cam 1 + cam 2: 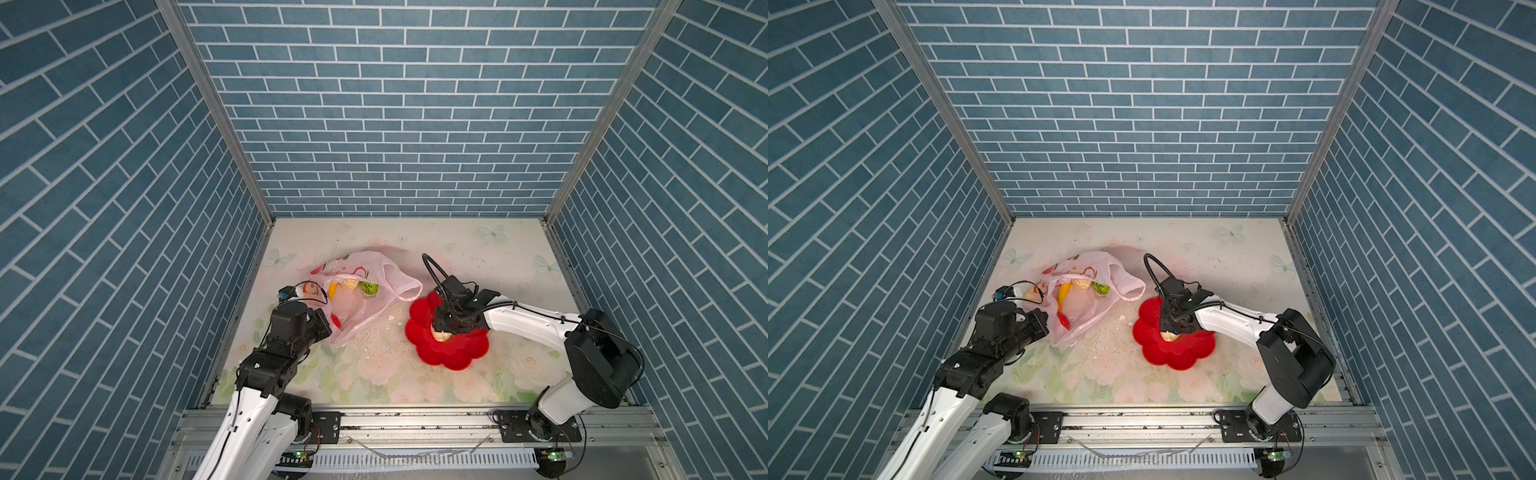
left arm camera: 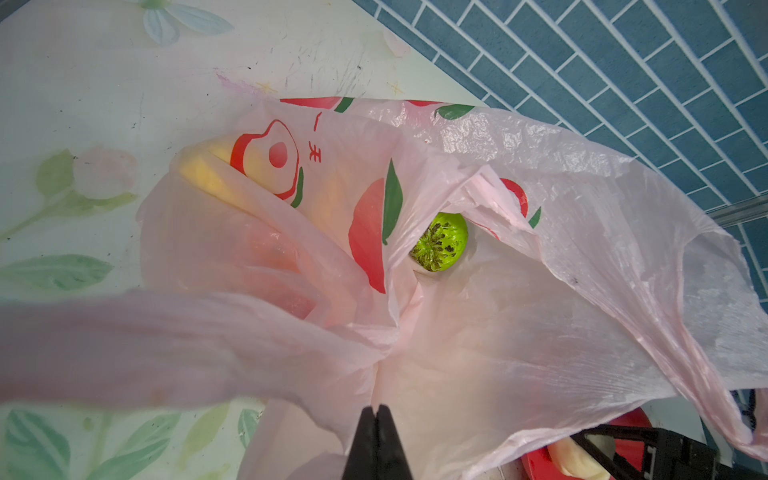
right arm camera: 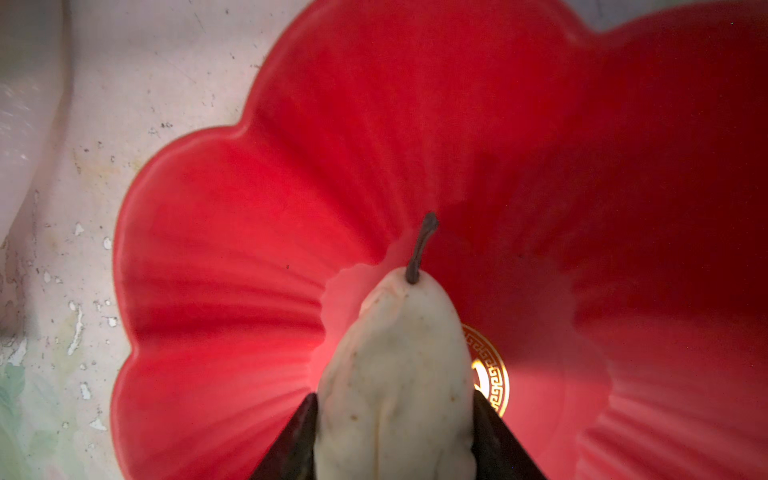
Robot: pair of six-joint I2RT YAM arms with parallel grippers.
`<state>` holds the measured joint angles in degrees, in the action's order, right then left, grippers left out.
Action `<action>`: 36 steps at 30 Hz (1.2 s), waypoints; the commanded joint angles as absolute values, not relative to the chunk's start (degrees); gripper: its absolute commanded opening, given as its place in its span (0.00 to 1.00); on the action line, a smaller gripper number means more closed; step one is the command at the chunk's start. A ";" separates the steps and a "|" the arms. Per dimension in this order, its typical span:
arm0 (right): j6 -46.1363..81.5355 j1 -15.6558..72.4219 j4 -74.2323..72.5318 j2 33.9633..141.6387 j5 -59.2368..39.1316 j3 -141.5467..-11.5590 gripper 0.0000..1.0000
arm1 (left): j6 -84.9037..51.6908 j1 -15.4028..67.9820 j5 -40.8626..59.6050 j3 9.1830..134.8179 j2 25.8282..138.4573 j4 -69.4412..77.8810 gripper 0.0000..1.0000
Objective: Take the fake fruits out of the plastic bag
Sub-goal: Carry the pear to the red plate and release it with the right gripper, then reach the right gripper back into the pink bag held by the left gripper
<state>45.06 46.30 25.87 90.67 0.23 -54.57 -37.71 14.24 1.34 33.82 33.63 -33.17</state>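
Bag first: the plastic bag (image 1: 365,266) lies crumpled on the floral desk (image 1: 478,257), left of centre in both top views, with its mouth open. My left hand (image 2: 376,411) has its fingers pressed together, pinching a fold of the bag's film at the bag's left edge. Inside I can see a green kiwi half (image 2: 440,241), a yellow banana (image 1: 1064,293), a cream bumpy fruit (image 1: 350,284) and a red fruit (image 1: 1064,321). My right hand (image 3: 395,398) clamps a cream pear (image 3: 399,365) by its sides, brown stem pointing away from the wrist. The pear hangs low over the red flower-shaped bowl (image 1: 451,359), which sits just right of the bag. I cannot tell whether the pear touches the bowl.
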 commanded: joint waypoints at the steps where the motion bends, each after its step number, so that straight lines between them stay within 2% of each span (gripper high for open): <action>1: 47.11 46.58 28.30 92.47 1.40 -53.57 0.58 | -37.51 14.41 0.83 32.92 33.40 -34.10 0.00; 12: 44.95 46.57 34.07 88.52 4.14 -58.76 0.72 | -37.43 14.41 0.78 32.42 33.29 -33.67 0.00; 22: 42.26 46.55 40.94 83.05 7.17 -65.71 0.76 | -37.45 14.41 1.93 32.01 33.05 -32.51 0.00; 29: 34.80 47.13 39.97 80.58 6.86 -74.45 0.66 | -37.38 14.41 2.02 32.59 31.66 -33.75 0.00; 36: 26.54 50.99 39.90 86.12 9.89 -88.08 0.64 | -37.27 14.41 2.53 33.12 31.98 -34.25 0.00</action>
<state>32.34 49.28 39.62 83.64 7.75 -82.91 -37.71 14.24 2.15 32.75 31.88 -33.15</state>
